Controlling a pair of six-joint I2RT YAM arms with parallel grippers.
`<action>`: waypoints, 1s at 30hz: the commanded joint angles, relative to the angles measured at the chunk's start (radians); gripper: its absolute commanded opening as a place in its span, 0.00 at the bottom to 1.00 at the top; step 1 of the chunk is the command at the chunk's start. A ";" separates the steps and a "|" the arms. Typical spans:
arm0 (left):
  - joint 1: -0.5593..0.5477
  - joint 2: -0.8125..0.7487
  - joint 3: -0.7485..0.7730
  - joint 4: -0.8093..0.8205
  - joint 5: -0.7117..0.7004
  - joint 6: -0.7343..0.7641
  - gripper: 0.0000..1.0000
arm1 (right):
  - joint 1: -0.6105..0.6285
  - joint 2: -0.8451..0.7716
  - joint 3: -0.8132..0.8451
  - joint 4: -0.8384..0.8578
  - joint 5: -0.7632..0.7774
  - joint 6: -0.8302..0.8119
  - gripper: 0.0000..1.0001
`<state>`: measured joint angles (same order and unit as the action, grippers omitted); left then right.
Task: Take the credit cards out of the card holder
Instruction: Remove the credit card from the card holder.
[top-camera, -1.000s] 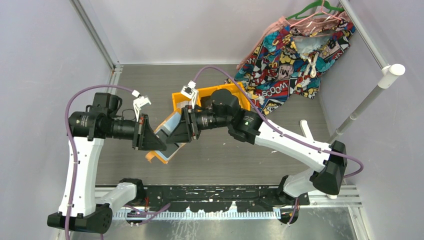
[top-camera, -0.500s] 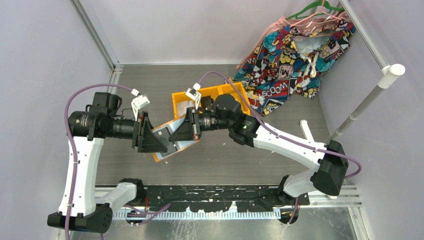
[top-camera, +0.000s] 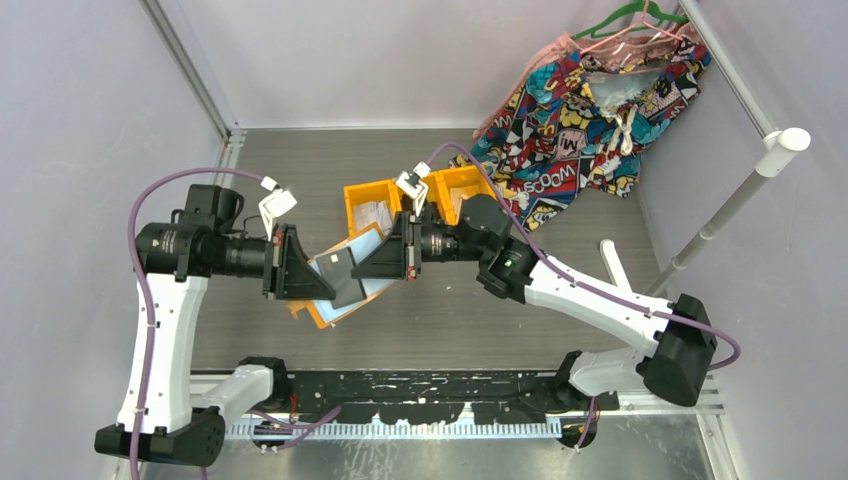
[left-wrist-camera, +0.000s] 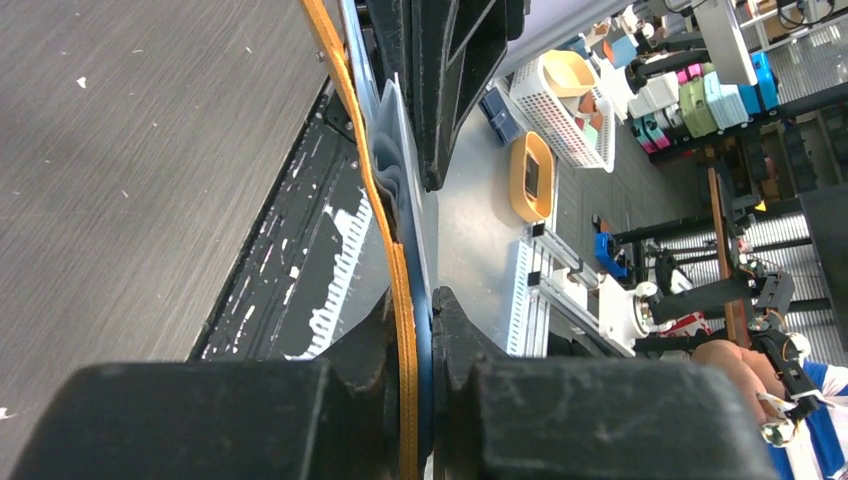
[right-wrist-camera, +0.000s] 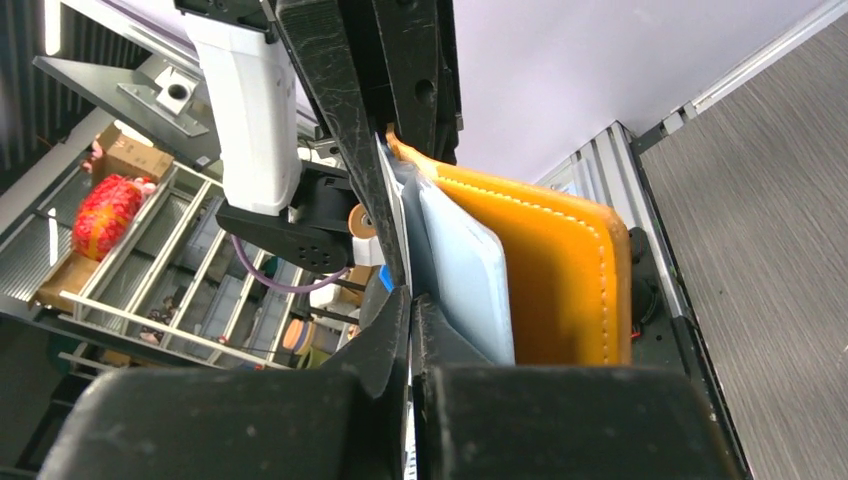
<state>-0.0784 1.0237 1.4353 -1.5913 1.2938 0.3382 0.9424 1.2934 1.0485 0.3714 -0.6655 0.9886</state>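
1. the holder (top-camera: 330, 312) hangs between the two grippers over the table (top-camera: 300, 170), in front of the orange bins (top-camera: 372, 205)
2. it is open, with its orange cover low and toward the left arm and its pale blue pockets fanned up toward the right arm
3. the left gripper (left-wrist-camera: 418, 320) has its jaws pressed tight on the holder's orange edge, the cover running straight out between the fingers
4. the right gripper (right-wrist-camera: 410, 310) has its jaws closed on a thin dark card (top-camera: 346, 287), seen edge-on from the wrist; i cannot tell how much of it is clear of its pocket
5. just beside that card a pale card or pocket leaf lies against the stitched orange cover
6. the two grippers' tips are near each other, nearly nose to nose
7. a patterned cloth (top-camera: 590, 110) lies at the far right, well apart
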 joint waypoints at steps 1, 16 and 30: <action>-0.003 -0.035 0.009 0.021 0.091 -0.061 0.05 | -0.017 -0.035 -0.021 0.075 0.019 0.031 0.15; -0.003 -0.082 -0.043 0.214 0.056 -0.260 0.03 | -0.021 -0.022 -0.028 0.202 0.006 0.108 0.02; -0.004 -0.091 -0.060 0.295 -0.025 -0.331 0.01 | -0.068 -0.117 -0.077 0.178 0.017 0.098 0.01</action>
<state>-0.0856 0.9440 1.3746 -1.3510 1.2903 0.0254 0.8970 1.2480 0.9718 0.5358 -0.6415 1.1015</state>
